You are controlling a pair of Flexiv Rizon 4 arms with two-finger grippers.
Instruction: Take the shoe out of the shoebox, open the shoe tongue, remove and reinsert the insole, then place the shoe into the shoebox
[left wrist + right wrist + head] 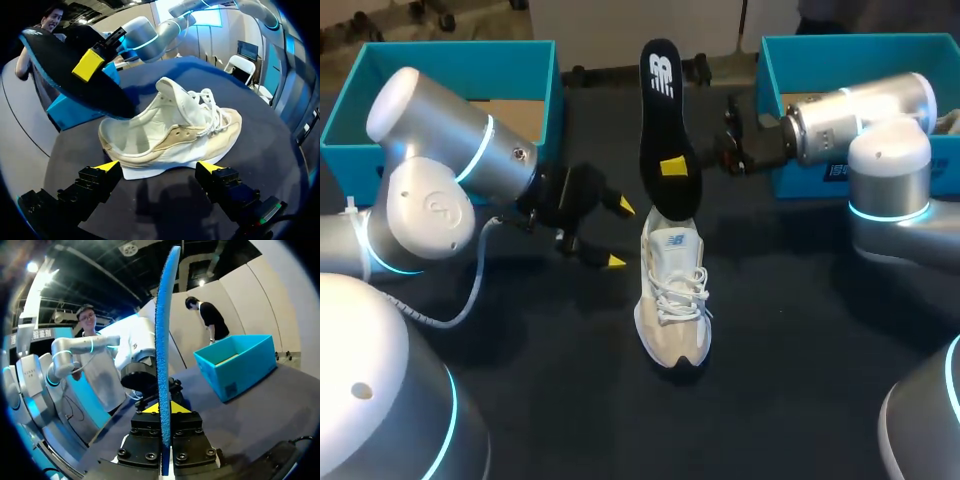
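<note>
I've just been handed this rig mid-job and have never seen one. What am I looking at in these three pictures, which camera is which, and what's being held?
You are driving two robot arms at a dark table. The head view looks down from above and behind: your left arm comes in from the left, your right arm from the right. The two round pictures come from a camera on each wrist, looking out along that arm's yellow-tipped fingers. A white shoe stands on the table. One blue box sits at the far left, a second blue box at the far right. The right gripper is shut on the black insole, held upright with its lower end at the shoe's opening. The left gripper is open and empty, facing the shoe's side.
</note>
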